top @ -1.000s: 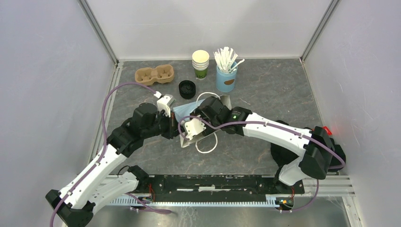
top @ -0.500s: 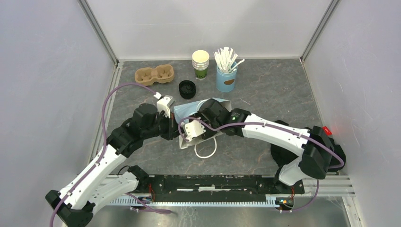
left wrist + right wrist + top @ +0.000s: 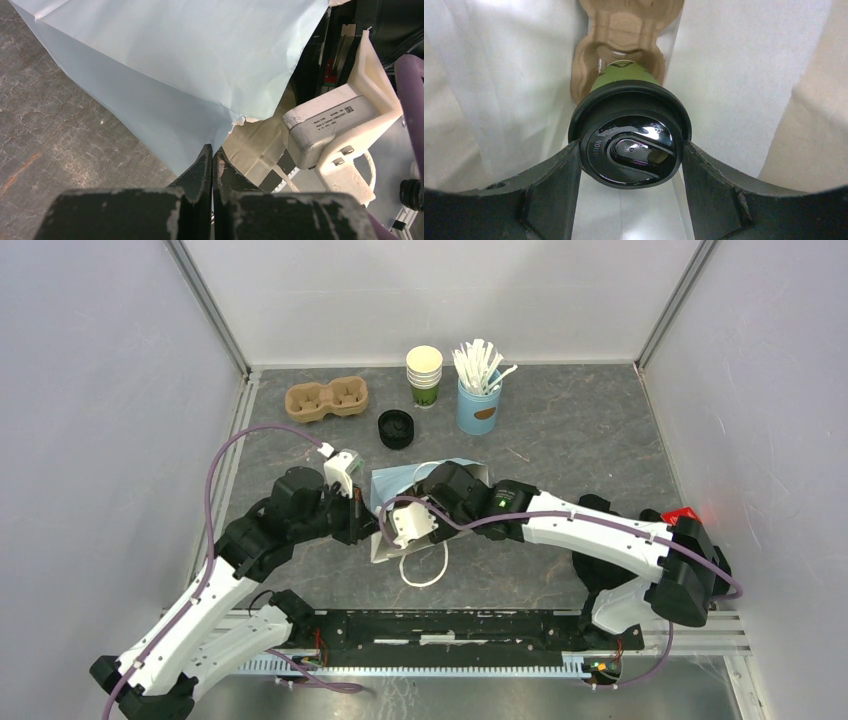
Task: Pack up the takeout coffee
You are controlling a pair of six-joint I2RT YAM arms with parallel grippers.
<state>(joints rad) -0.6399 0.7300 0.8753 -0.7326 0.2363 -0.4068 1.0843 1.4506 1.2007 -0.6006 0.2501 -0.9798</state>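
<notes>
Black-lidded takeout coffee (image 3: 630, 147), embossed "UTION"

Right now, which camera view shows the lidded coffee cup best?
Right wrist: the coffee cup, black lid and green side, sits close-up in the jaws of the right gripper. The top view hides it inside the paper bag; the left wrist shows bag paper but no cup.

Takeout coffee (image 3: 631, 145): glossy black plastic lid, smooth and reflective, over matt green paper sides. Cup carrier (image 3: 623, 35): brown moulded pulp, matt, slightly rough. Paper bag (image 3: 175, 65): pale blue matt paper, creased, ragged at a torn edge; table (image 3: 45, 135): grey, veined stone-look surface, matt.
</notes>
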